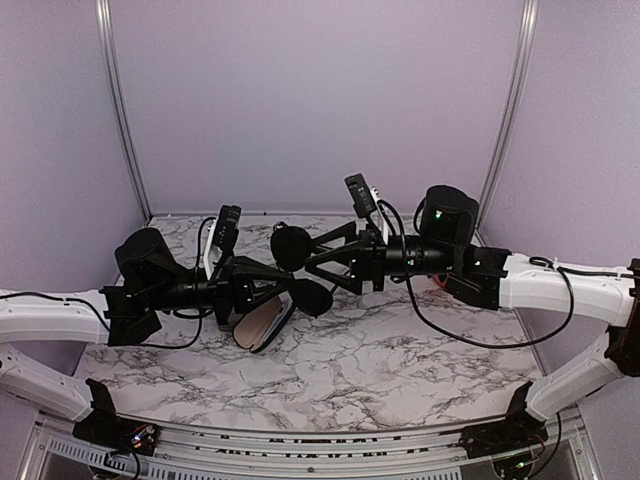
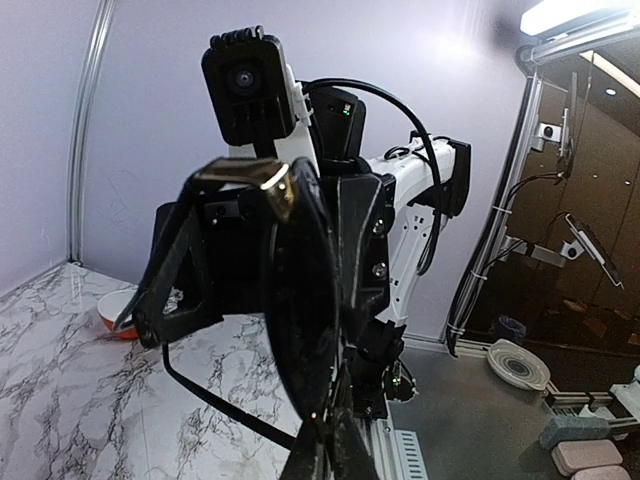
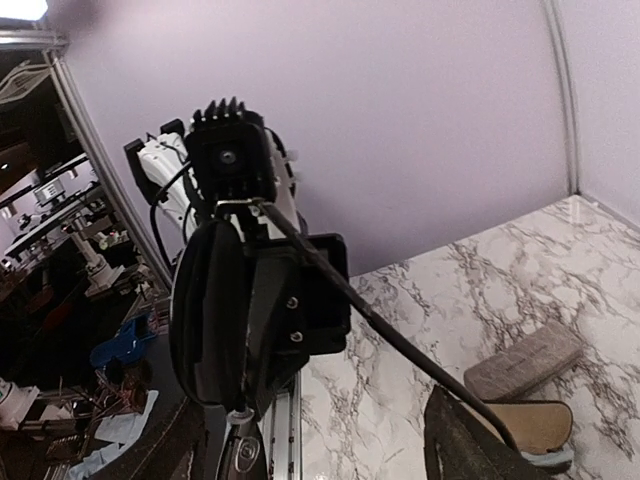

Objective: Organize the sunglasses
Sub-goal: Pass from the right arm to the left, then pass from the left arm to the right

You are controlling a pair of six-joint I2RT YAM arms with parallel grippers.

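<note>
Found one pair of sunglasses (image 3: 380, 320) off the table (image 1: 400, 350) at centre of the top view, slung between the two arms. Traced its thin black arm in the right wrist view from upper left to lower right.

Found left gripper (image 2: 325, 455) pinched tight, judged to be gripping that pair. Noted a dark oval (image 2: 300, 300) with a gold fitting edge-on just above the fingers. Could not determine whether lens or lid.

Found right gripper (image 3: 320, 450) spread wide, gripping nothing visible.

Noted open case (image 1: 262, 322), tan lining up, on the table just below the left gripper, with a pale cloth seen inside. Noted grey case (image 3: 525, 360) closed, lower right of the right wrist view. Could not locate a second pair.

Judged task early: no pair stowed, with casing of the held pair and the second pair outstanding.
</note>
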